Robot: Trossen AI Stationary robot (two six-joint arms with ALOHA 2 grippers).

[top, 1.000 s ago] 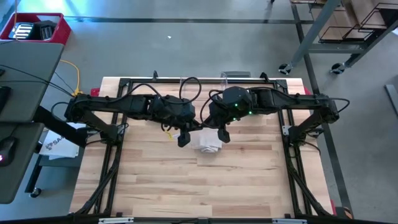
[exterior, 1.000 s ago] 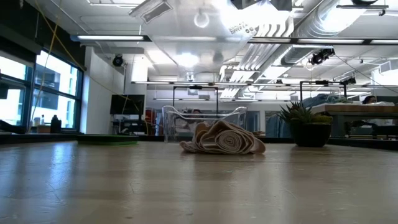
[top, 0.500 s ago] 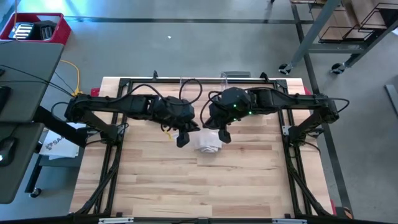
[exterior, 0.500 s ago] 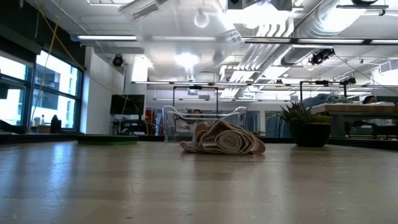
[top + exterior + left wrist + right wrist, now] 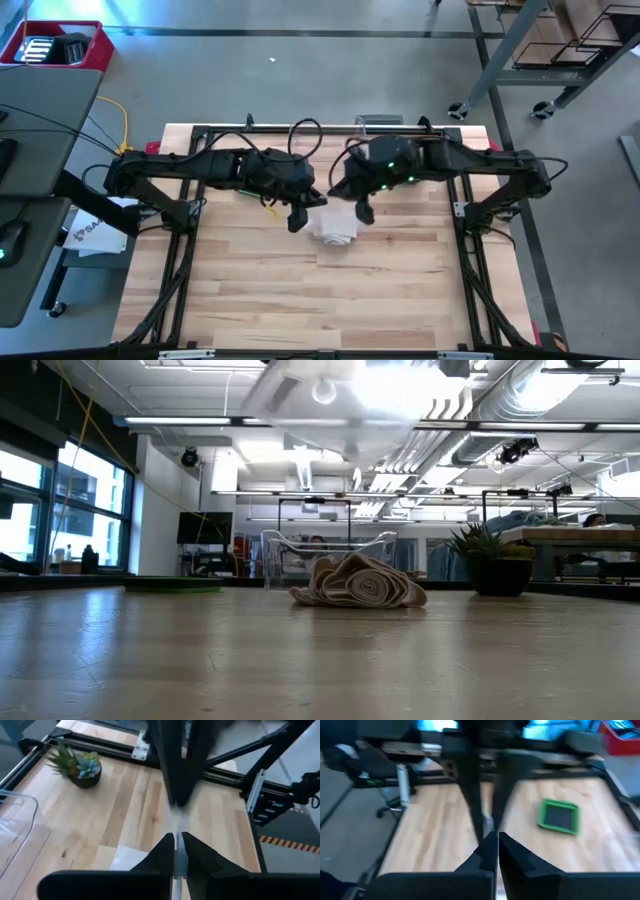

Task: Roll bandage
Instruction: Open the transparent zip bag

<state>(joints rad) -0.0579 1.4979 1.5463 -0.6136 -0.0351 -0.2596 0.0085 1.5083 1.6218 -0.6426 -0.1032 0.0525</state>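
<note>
Both arms reach in from opposite sides and meet near the middle. The left gripper (image 5: pixel 296 218) points down with its fingers (image 5: pixel 161 851) pressed together. The right gripper (image 5: pixel 364 211) hangs just beside it, fingers (image 5: pixel 512 851) closed too.

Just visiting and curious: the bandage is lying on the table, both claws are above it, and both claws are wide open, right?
Not quite. The bandage does lie on the table, with the left gripper and right gripper above it, but both are shut, as each wrist view shows.

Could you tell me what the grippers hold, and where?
The left gripper is shut well above the bandage, not holding it; the right gripper is shut, hold unclear.
</note>
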